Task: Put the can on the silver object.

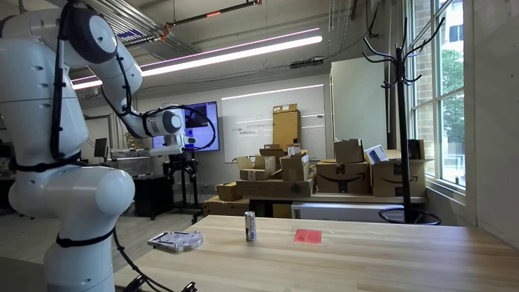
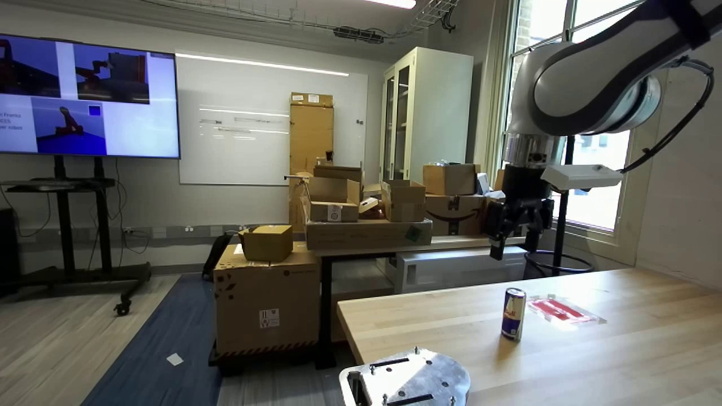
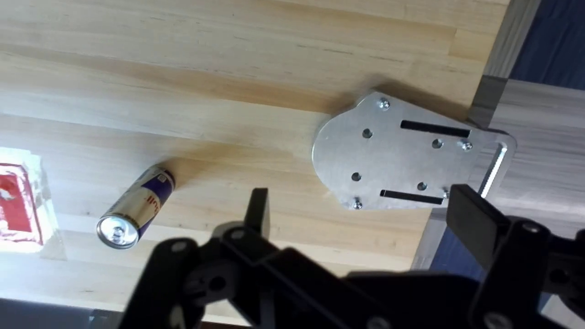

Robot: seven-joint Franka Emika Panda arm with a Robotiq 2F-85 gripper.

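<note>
I have the can upright on the tabletop, dark blue and silvery with red lettering. In my wrist view its top, pull tab showing, points toward 7 o'clock. The silver object lies at the can's 3 o'clock there, well apart from it: flat and low, with screws, round holes and two narrow dark slots, its looped end at 3 o'clock reaching past the tabletop's edge. At the can's 9 o'clock, near it, I see a flat red piece.

My hand hangs above the tabletop, apart from the can, its jaws parted wide. From the gap between them, the wrist view puts the can at 9 o'clock and the silver object at 1 o'clock, one jaw hiding a small part of its edge.

In an exterior view the white arm rises on the 9 o'clock side and arches over to the hand at its end. Farther out, beyond the tabletop, cardboard boxes are piled, a black coat stand before their 3 o'clock end, near the window. In an exterior view I also get a lit screen toward 10 o'clock, with a whiteboard at its 3 o'clock.
</note>
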